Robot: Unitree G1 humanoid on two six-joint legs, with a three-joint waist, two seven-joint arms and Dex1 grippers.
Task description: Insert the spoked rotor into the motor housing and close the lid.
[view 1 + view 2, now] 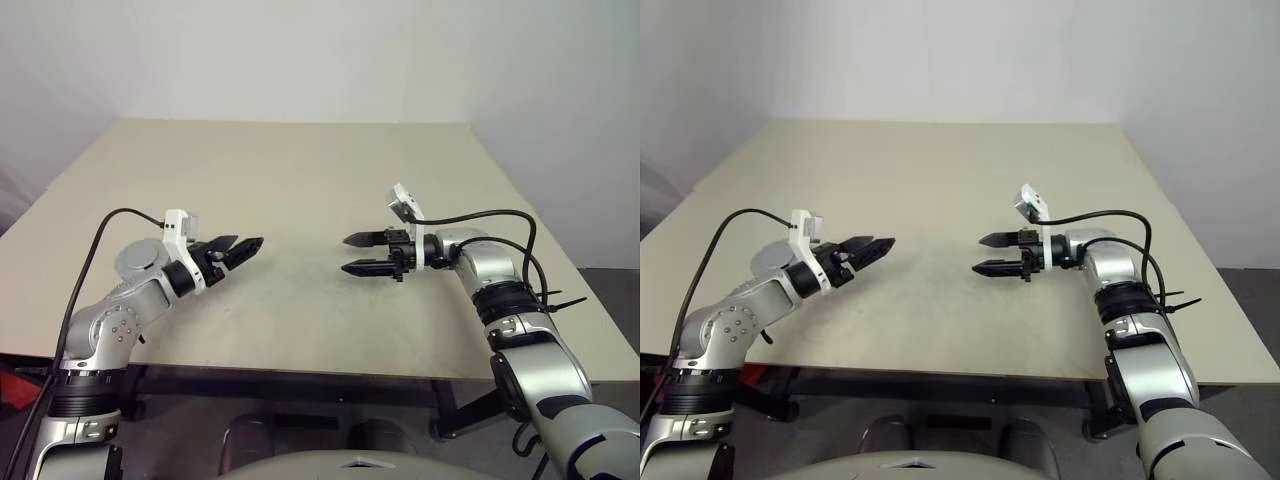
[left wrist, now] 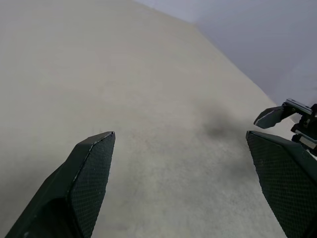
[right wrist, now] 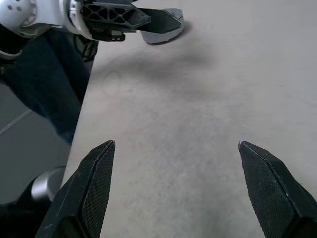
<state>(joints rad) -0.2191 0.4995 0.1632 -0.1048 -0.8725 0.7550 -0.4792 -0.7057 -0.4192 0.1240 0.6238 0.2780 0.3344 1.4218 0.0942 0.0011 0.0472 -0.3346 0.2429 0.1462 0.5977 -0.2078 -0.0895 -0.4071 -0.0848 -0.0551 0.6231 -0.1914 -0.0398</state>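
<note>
Grippers: L (image 1: pixel 246 249) wide open, empty | R (image 1: pixel 358 254) wide open, empty | table (image 1: pixel 300 180) prob. beige, both hover over it

The left tool (image 1: pixel 238 250) and right tool (image 1: pixel 367 254) face each other above the table (image 1: pixel 300 170), a gap between.

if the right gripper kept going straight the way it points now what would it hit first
Probably the left gripper. The right gripper is open, empty and points across the table toward it, with only bare tabletop between. It tilts slightly downward, so it might touch the table surface first; depth is hard to judge.
</note>
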